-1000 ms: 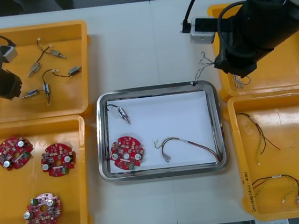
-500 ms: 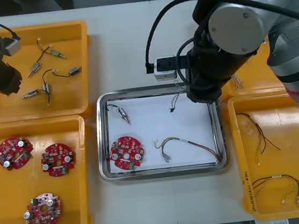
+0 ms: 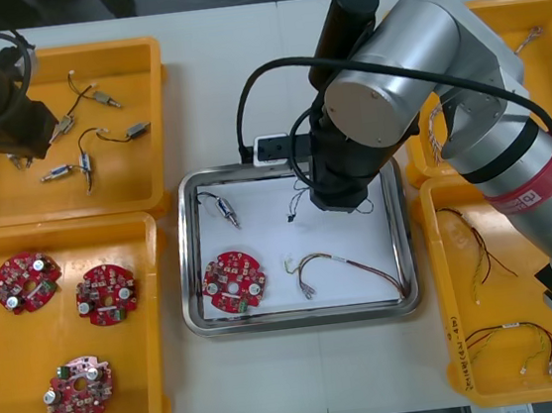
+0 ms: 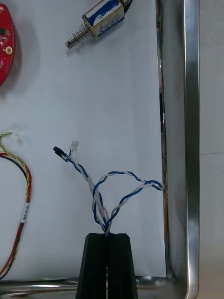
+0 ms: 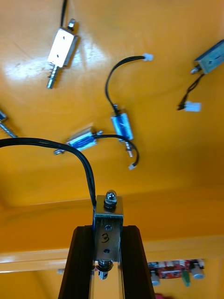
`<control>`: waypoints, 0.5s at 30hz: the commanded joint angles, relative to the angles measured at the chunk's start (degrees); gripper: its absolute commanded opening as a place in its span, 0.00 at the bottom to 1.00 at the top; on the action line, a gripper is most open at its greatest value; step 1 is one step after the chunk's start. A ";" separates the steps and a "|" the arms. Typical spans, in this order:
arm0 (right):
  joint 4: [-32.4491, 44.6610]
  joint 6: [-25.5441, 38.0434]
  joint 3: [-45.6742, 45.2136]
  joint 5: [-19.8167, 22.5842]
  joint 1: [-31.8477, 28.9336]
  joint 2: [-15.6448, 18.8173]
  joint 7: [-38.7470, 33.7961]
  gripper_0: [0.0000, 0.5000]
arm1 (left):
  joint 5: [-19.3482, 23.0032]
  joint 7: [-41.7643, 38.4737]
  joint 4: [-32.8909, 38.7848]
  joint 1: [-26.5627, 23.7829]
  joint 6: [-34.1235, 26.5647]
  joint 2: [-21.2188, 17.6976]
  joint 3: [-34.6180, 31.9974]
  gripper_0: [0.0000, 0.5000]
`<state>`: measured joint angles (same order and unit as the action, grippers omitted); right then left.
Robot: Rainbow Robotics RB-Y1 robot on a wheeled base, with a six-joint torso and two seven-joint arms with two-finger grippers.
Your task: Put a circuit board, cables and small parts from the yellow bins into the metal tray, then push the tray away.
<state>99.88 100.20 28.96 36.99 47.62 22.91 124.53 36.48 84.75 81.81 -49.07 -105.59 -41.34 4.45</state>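
My right claw [image 4: 107,236] has swung in over the metal tray [image 4: 191,117], clenched on the blue-and-white cable [image 4: 99,198], which trails toward nine o'clock. My left claw [image 5: 108,230] grips a small metal part [image 5: 108,216].

I have the desk [image 3: 234,102] in sight as a light, plain surface. Four yellow bins sit directly on it, one pair down each side: the far left bin [image 3: 156,100] and the near left bin [image 3: 166,378], the far right bin [image 3: 532,2] and the near right bin [image 3: 445,327]. In each pair the two bins sit edge to edge. The metal tray [image 3: 197,315] lies flat on the desk between the pairs, white inside, level with the near bins. A thin strip of desk shows between each of its side rims and the bin beside it. Bare desk runs from the tray's far rim to the far edge, and another bare band lies on its near side. Both near bins reach the desk's near edge.
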 commanded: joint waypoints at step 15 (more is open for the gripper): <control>-2.49 -10.55 5.41 -1.40 -4.64 2.31 -0.17 0.00 | -4.04 -16.54 15.83 -1.03 -4.41 9.34 -4.71 0.00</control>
<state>96.60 91.36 32.68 34.98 43.95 23.42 124.54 33.20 74.11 94.43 -49.06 -109.50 -34.05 1.70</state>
